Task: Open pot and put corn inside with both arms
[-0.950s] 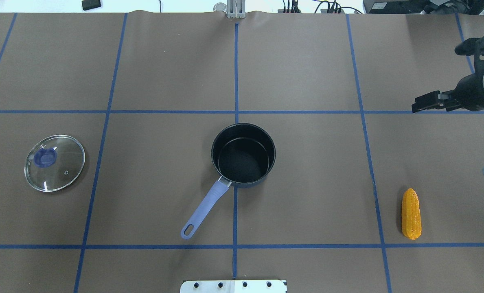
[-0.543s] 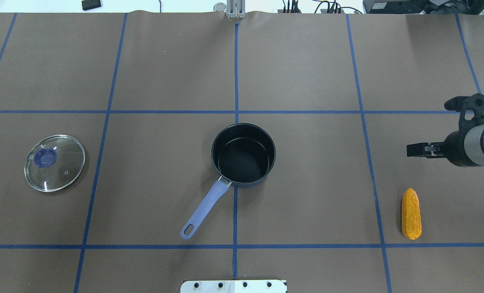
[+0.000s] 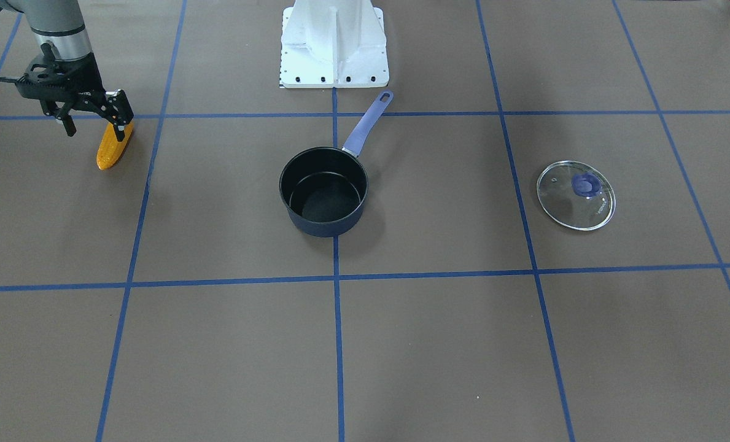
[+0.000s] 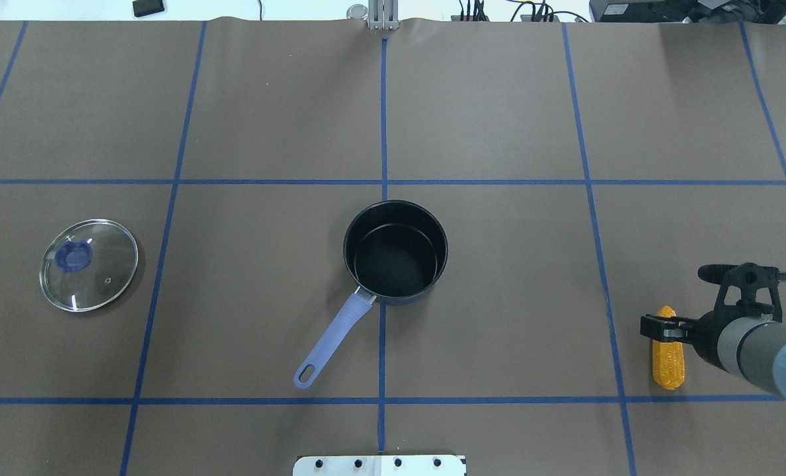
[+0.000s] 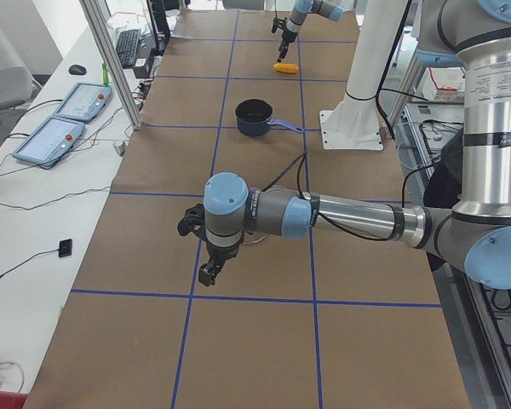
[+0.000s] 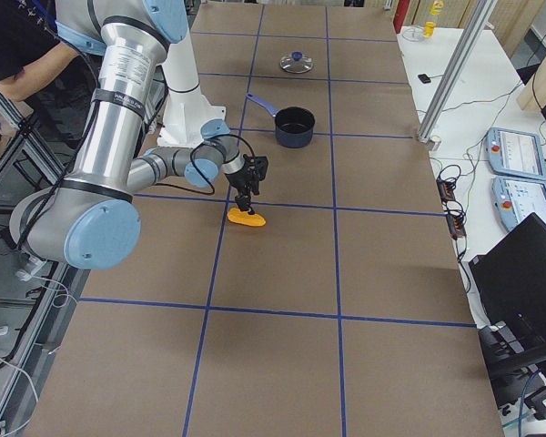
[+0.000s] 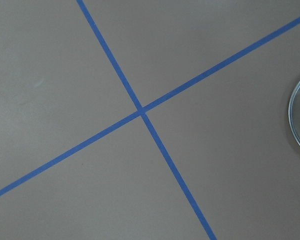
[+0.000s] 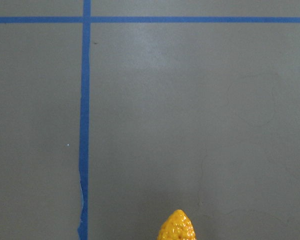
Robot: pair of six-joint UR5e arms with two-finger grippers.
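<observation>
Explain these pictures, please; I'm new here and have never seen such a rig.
One robot with two arms, each ending in a two-finger gripper, works at a table marked with blue tape. One camera looks down from behind it, one faces it, two sit at the table's ends, one rides each wrist. On the table: an uncovered pot, its glass lid lying apart, and a toy corn. The right gripper hangs open over the corn, holding nothing. The left gripper hangs at the table's opposite end.

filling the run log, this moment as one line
phase: reach for corn | right gripper: open, above corn, no grasp | left gripper: state unclear | pot: open, empty | lid: on table
</observation>
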